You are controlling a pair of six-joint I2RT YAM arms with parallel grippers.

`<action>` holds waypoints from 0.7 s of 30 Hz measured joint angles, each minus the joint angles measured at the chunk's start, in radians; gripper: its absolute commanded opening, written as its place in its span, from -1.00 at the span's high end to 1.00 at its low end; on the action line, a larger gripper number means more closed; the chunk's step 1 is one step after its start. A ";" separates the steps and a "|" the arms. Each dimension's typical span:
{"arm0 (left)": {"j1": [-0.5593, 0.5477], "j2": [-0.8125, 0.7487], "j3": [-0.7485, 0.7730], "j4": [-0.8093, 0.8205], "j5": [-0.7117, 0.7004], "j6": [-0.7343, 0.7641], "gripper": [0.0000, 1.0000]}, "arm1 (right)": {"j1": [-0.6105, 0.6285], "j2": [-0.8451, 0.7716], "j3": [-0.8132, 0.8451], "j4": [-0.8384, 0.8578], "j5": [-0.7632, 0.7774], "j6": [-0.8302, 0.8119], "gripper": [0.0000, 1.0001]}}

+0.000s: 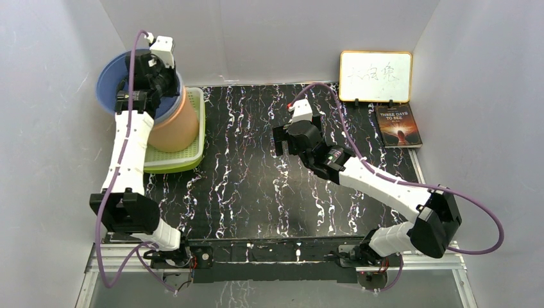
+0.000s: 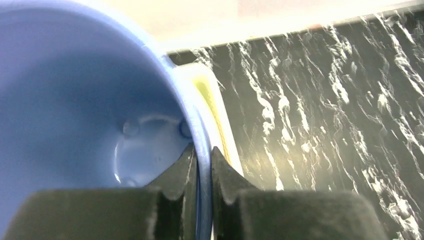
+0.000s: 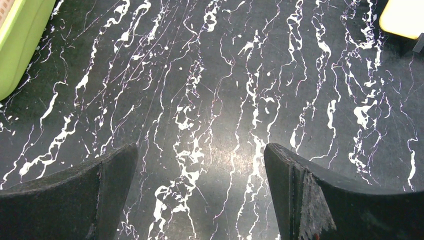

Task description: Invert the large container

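The large container (image 1: pixel 174 125) is orange outside and blue inside. It stands tilted on a green tray (image 1: pixel 192 157) at the back left, its mouth facing up and left. My left gripper (image 1: pixel 165 80) is shut on its right rim. In the left wrist view the fingers (image 2: pixel 202 152) pinch the blue rim, with the blue inside (image 2: pixel 75 100) to the left and the tray's edge (image 2: pixel 210 90) to the right. My right gripper (image 1: pixel 280 142) is open and empty above the marbled table's middle. Only bare table shows between its fingers (image 3: pixel 200 155).
A whiteboard (image 1: pixel 375 77) leans on the back wall at the right, with a book (image 1: pixel 399 126) lying in front of it. White walls close in on the left, back and right. The tray's corner (image 3: pixel 20 40) shows in the right wrist view.
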 measured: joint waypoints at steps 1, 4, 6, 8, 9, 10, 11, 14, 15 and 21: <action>0.004 -0.003 -0.004 -0.003 0.061 -0.004 1.00 | 0.000 0.003 0.000 0.001 0.000 -0.001 -0.96; -0.003 -0.011 0.001 0.019 -0.010 -0.030 1.00 | 0.000 0.008 0.000 0.002 0.003 -0.004 -0.96; 0.006 -0.011 0.001 0.010 0.002 -0.029 1.00 | 0.000 0.011 0.000 0.002 0.004 -0.005 -0.96; -0.001 -0.011 0.001 0.011 -0.018 -0.040 1.00 | 0.000 0.011 0.000 0.002 0.005 -0.005 -0.96; -0.003 -0.012 0.002 0.010 -0.027 -0.042 1.00 | 0.000 0.011 0.000 0.002 0.005 -0.005 -0.96; -0.003 -0.012 0.005 0.006 -0.032 -0.043 1.00 | 0.000 0.011 0.000 0.002 0.006 -0.005 -0.96; -0.003 -0.011 0.012 -0.001 -0.040 -0.044 1.00 | 0.000 0.011 0.000 0.002 0.007 -0.005 -0.96; -0.003 -0.008 0.058 -0.042 -0.092 -0.052 1.00 | 0.000 0.013 -0.001 0.003 0.008 -0.005 -0.96; -0.003 -0.006 0.080 -0.060 -0.115 -0.059 1.00 | 0.000 0.014 -0.002 0.003 0.008 -0.005 -0.96; -0.008 -0.003 0.237 -0.204 -0.206 -0.108 1.00 | 0.000 0.035 -0.004 0.004 0.007 -0.005 -0.96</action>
